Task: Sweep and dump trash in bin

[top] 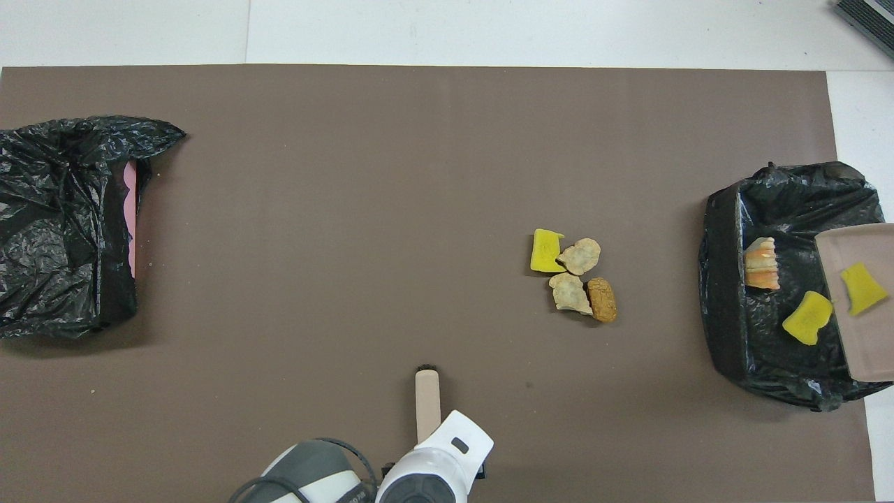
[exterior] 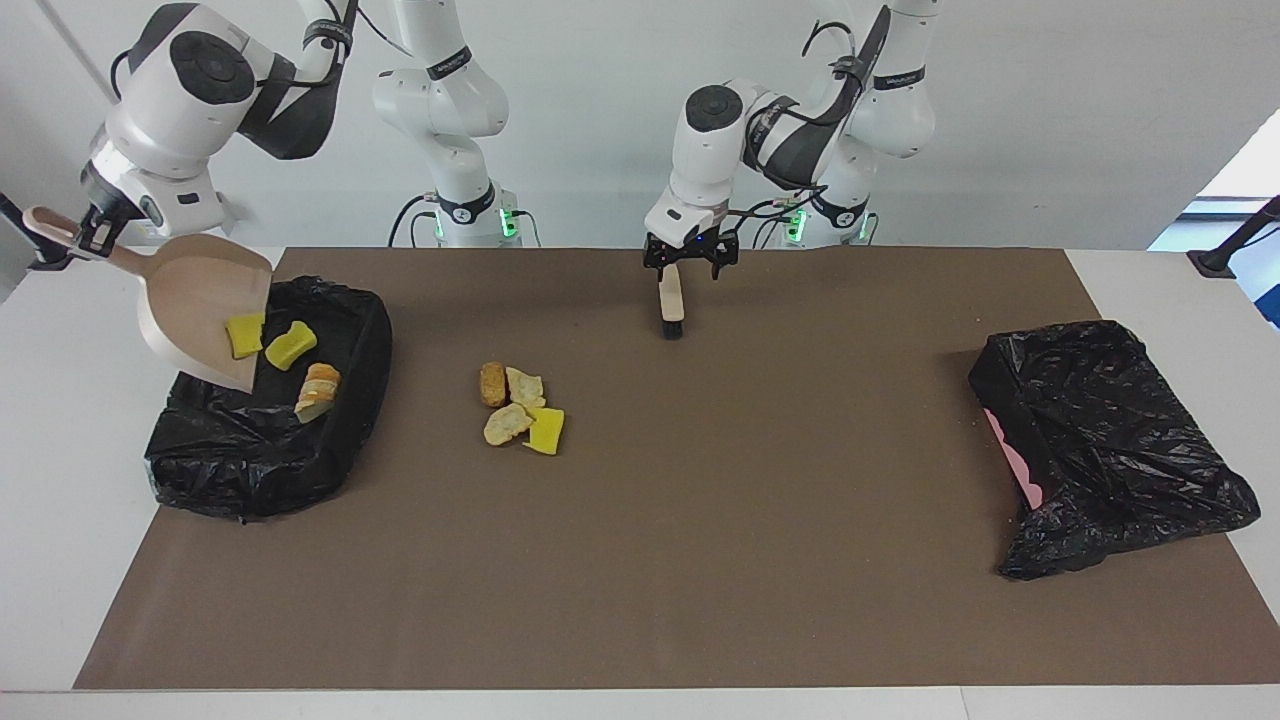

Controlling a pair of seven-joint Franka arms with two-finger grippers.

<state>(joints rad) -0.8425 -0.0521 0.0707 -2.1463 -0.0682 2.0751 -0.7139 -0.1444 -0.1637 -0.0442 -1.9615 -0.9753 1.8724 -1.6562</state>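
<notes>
R end effector (exterior: 88,228) clamps tilted dustpan (exterior: 200,305) over bin (exterior: 270,420); trash (exterior: 290,345) sliding in. L end effector (exterior: 690,262) wide over brush (exterior: 672,300). Four chunks (exterior: 520,408) on worktop.

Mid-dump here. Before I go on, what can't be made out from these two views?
- Overhead view: the dustpan is cut off by the picture's edge; its handle and the right gripper show only in the facing view.
- Overhead view: the wrist of the left gripper hides its jaws and the top of the brush handle.
- Both views: a crumpled black bag hides the inside of the bin at the left arm's end.
</notes>
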